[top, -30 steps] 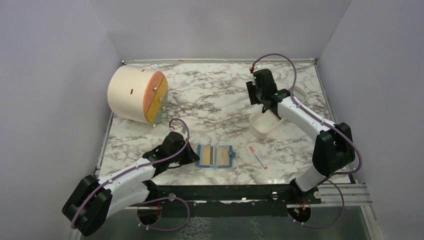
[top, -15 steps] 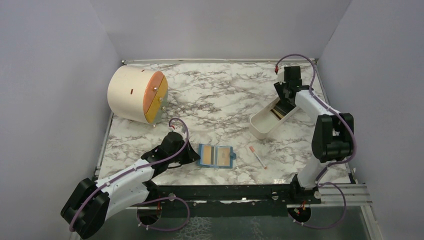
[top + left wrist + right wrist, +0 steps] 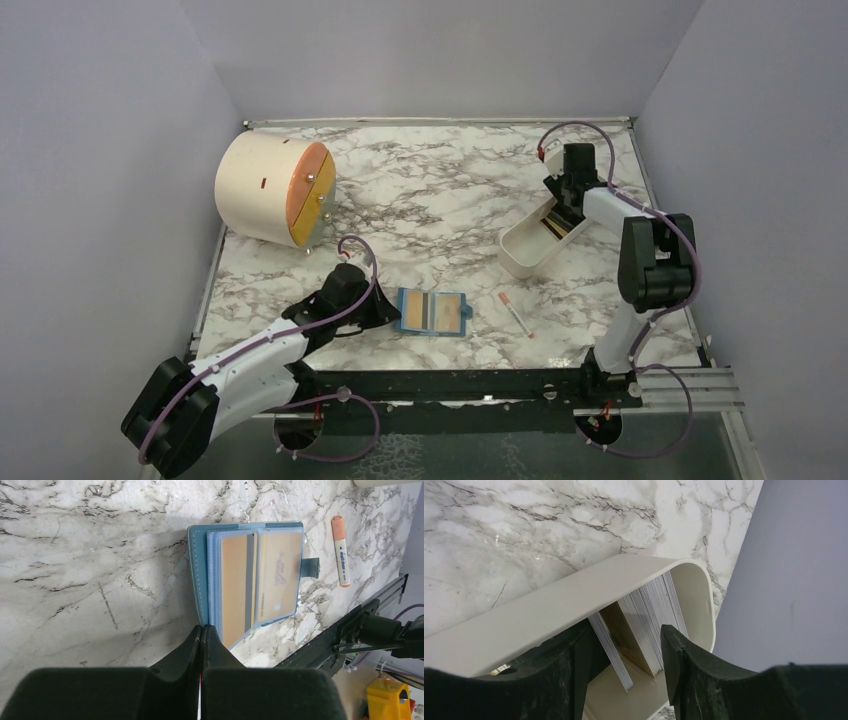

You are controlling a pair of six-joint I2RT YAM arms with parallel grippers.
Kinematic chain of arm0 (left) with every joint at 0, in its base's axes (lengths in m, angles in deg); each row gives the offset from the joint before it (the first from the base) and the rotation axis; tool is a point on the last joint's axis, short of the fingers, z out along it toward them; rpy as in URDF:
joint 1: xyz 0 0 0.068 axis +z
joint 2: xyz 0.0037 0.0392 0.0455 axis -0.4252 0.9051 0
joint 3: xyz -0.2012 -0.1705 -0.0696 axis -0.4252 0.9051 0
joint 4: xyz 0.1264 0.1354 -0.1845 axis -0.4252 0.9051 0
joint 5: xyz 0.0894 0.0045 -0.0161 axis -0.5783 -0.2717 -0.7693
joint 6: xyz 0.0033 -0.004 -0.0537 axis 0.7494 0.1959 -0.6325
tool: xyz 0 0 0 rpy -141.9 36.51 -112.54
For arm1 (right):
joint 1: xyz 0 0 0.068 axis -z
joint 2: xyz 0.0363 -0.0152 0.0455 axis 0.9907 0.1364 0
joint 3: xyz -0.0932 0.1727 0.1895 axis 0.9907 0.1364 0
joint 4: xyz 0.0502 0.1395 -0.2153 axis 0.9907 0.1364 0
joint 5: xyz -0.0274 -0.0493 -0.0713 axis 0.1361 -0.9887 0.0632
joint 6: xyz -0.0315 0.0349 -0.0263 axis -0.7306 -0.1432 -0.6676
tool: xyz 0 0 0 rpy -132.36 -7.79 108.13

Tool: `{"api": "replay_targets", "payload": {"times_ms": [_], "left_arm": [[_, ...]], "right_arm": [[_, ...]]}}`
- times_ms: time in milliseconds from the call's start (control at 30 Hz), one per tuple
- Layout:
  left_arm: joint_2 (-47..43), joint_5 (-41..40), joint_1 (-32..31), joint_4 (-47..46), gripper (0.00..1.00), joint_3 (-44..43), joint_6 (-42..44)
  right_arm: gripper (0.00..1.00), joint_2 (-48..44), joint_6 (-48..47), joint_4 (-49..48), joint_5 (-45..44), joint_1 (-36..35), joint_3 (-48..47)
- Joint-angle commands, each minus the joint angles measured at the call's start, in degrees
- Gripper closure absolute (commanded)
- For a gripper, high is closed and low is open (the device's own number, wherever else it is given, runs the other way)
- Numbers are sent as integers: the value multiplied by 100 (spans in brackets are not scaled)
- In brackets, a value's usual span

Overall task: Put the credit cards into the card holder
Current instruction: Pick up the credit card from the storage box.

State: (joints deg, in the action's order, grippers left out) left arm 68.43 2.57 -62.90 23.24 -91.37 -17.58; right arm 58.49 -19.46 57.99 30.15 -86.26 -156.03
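Cards (image 3: 649, 620) in the tray (image 3: 549, 615) look thin, stiff, slick — pinch their top edges; right gripper (image 3: 625, 628) spread astride them, left gripper (image 3: 201, 631) closed.

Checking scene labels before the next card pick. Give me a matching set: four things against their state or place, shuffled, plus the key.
1. holder
2. tray
3. left gripper
4. right gripper

A. open, reaching into the tray
B. shut, at the holder's edge
C. lies open flat, gold cards showing
D. has a stack of cards standing on edge inside

Pairs: 1-C, 2-D, 3-B, 4-A
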Motion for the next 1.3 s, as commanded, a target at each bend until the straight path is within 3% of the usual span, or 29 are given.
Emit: {"api": "replay_targets", "payload": {"times_ms": [0, 300, 700, 1267], "left_arm": [[-64, 121, -6, -68, 100, -33, 20], [-181, 70, -6, -15, 100, 8, -1], [-298, 33, -6, 78, 100, 40, -26], [-368, -24, -6, 91, 100, 96, -62]], "right_arm": [[49, 109, -531, -788, -353, 47, 76], [56, 209, -707, -941, -333, 132, 102], [56, 380, -636, -777, -252, 172, -17], [74, 43, -703, -989, -427, 168, 53]]}}
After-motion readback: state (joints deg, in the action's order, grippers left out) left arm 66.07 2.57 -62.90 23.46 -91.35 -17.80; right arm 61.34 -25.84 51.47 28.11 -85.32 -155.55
